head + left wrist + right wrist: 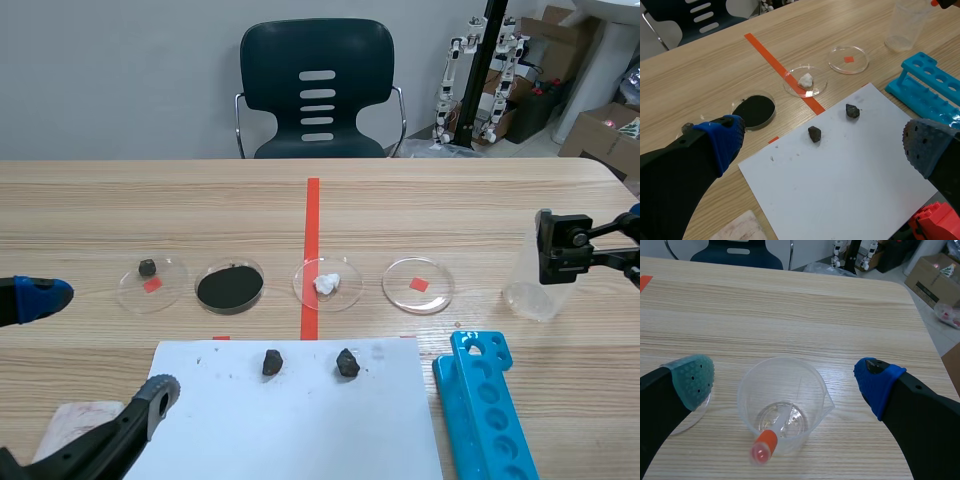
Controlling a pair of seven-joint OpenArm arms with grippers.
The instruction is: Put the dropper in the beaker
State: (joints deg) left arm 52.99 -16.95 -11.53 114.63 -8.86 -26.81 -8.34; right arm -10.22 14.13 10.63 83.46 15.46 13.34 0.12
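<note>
The clear plastic beaker (782, 410) stands upright on the wooden table, at the right side in the scene view (532, 290). The dropper (771, 434) leans inside it, its glass tip on the bottom and its red bulb resting against the rim nearest the gripper. My right gripper (785, 382) hovers open above the beaker, one finger on each side, touching nothing. My left gripper (822, 145) hangs open and empty over the white paper sheet (850, 175), far left of the beaker (904, 27).
Several petri dishes lie in a row: one with a dark stone (151, 282), one with black powder (230, 287), one with a white lump (327, 283), one with a red mark (418, 284). Two dark stones (272, 362) sit on the paper. A blue test-tube rack (485, 405) lies right of it.
</note>
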